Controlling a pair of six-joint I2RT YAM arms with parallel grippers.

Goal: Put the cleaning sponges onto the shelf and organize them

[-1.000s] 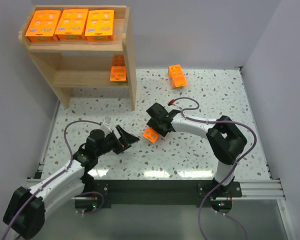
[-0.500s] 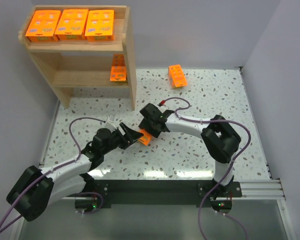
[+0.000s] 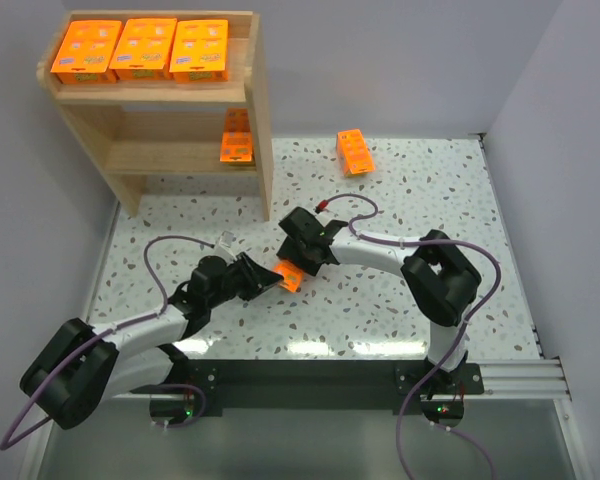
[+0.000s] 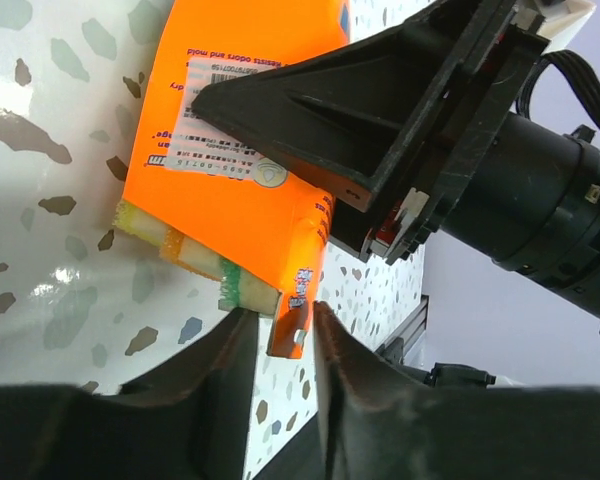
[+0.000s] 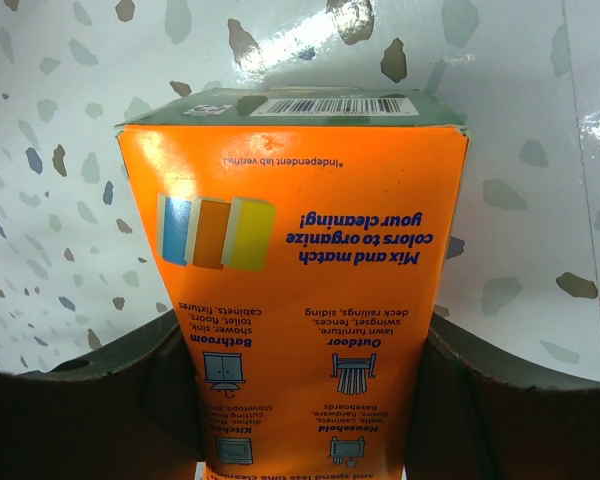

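My right gripper [image 3: 300, 258] is shut on one orange pack of cleaning sponges [image 3: 291, 277], held just over the table's middle. In the right wrist view this pack [image 5: 300, 250] fills the gap between the jaws of the right gripper [image 5: 302, 405]. My left gripper [image 4: 280, 325] is closing on the pack's lower corner flap [image 4: 292, 330], and the pack's face [image 4: 250, 150] runs up under the right gripper's black fingers [image 4: 380, 120]. On the wooden shelf [image 3: 261, 100], three packs [image 3: 145, 48] lie on the top tier and one [image 3: 237, 137] on the lower tier.
Another orange pack [image 3: 355, 152] lies flat on the speckled table at the back, right of the shelf. Purple cables loop beside both arms. Grey walls close in the table on the left, back and right.
My left arm reached right to the held pack and its jaws narrowed onto the pack's corner. The right gripper shifted a little left with the pack.
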